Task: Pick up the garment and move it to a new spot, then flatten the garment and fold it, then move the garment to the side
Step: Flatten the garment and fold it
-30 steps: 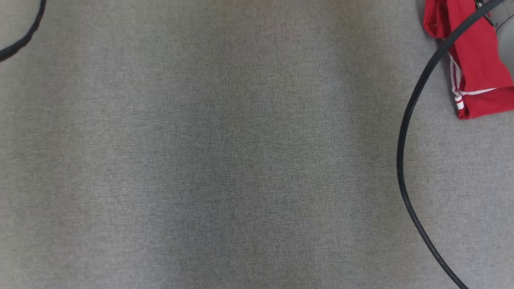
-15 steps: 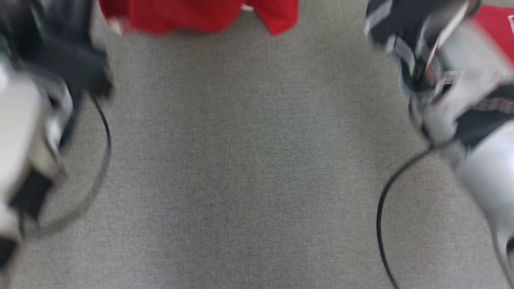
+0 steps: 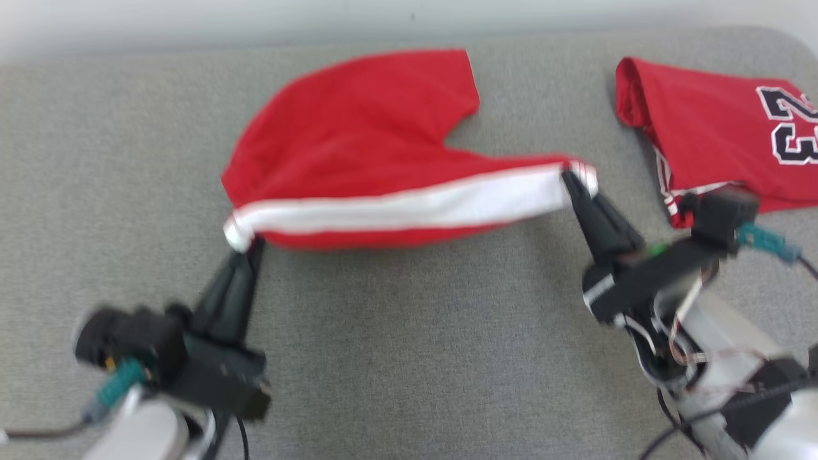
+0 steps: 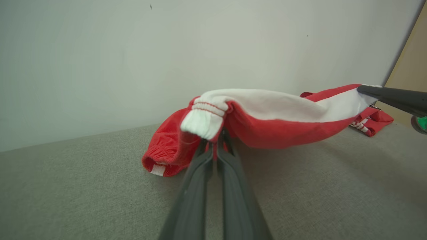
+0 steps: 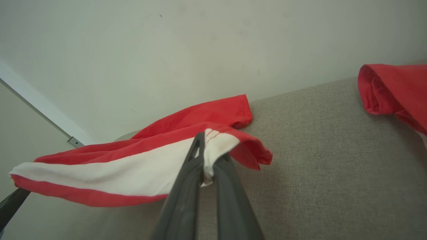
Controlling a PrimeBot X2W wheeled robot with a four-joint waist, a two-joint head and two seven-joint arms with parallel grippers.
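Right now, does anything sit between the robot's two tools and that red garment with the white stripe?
Nothing visible does: the left tool and right tool each pinch an end of the white-striped red garment. A red numbered jersey lies apart, to its right.

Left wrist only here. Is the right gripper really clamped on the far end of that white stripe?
Observer: Yes. Right wrist view shows the right gripper shut on the end of the white stripe of the red shorts.
Operator: Whole thing airborne?
Observer: No. Head view shows the far leg lying on the grey surface.
Operator: Red thing behind it?
Observer: A folded red jersey, number 23, lying apart from the shorts.
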